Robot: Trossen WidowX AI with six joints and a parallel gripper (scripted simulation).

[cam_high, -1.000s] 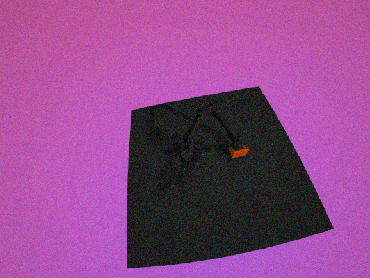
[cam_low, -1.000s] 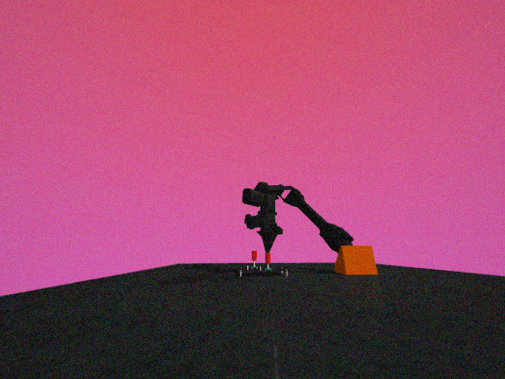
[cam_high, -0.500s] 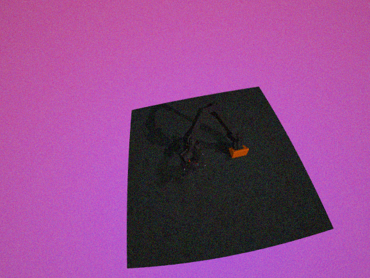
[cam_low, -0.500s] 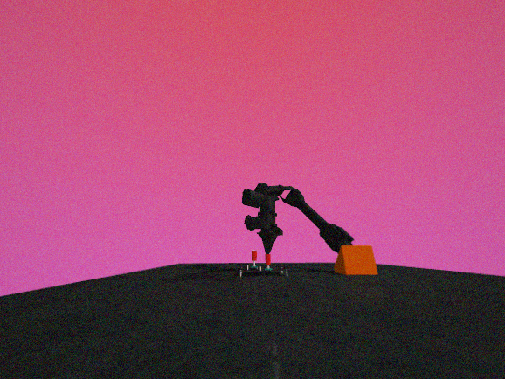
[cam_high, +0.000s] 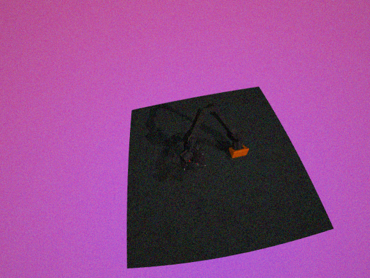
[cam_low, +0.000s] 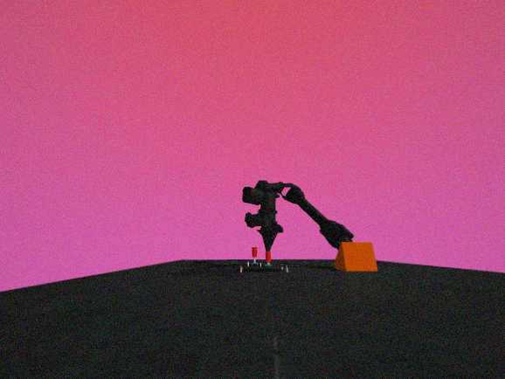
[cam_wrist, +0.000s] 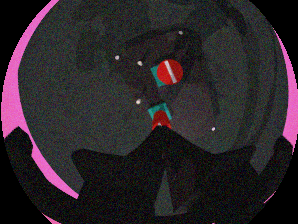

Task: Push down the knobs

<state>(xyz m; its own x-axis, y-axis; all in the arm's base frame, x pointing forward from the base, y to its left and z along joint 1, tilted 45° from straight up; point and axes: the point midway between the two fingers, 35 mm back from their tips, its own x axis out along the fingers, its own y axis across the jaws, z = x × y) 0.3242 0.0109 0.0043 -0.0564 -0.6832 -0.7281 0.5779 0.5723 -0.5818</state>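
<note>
Pointing down at mid-frame in the exterior view, the gripper [cam_low: 268, 250] [cam_wrist: 160, 129], fingers together on nothing, meets the top of one red knob [cam_low: 268, 257] [cam_wrist: 161, 119]; the circuit board [cam_low: 263, 265] lies lower centre

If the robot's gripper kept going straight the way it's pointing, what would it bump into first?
The black closed gripper points down, and the red cylindrical knob right under its tips comes first; they seem to touch already, though exact contact is hard to tell.
</note>
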